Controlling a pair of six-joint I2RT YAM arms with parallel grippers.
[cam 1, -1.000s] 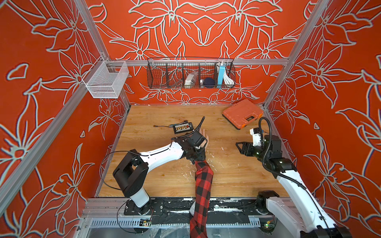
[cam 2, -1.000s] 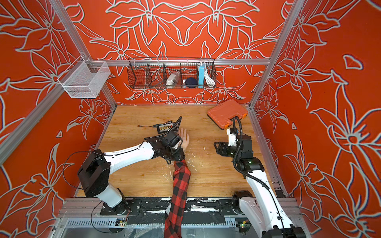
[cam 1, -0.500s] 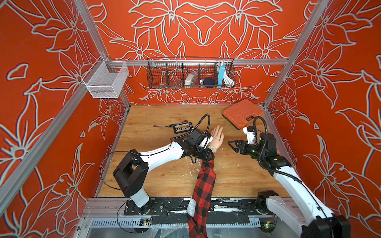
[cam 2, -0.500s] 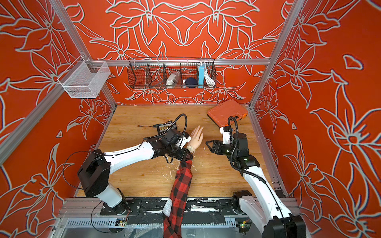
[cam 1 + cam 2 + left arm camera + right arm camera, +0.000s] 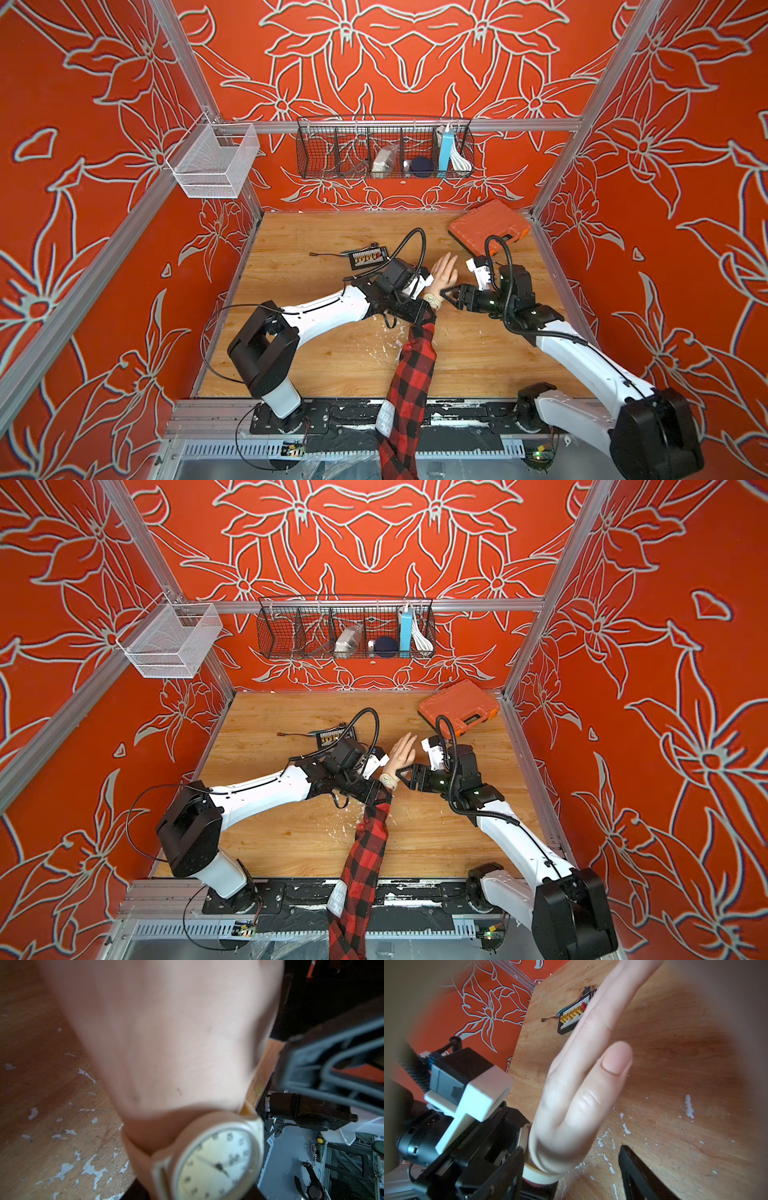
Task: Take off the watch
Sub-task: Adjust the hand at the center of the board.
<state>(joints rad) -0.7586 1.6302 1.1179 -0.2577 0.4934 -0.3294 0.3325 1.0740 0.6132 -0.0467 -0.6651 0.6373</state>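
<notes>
Watch [image 5: 432, 300] sits strapped on the wrist [image 5: 158, 1132], so removal is all to do: left hand [image 5: 420, 313] clamps the plaid-sleeved forearm [image 5: 413, 361] just below it, right hand [image 5: 447, 293], jaws apart and empty, points at the strap close by.

Orange-red walls [image 5: 395, 62] traced with pale flower outlines enclose a wooden tabletop [image 5: 311, 361] marked with white flecks. A black wire basket [image 5: 332, 145] hangs on the back wall, a white mesh basket [image 5: 212, 166] in the corner.
</notes>
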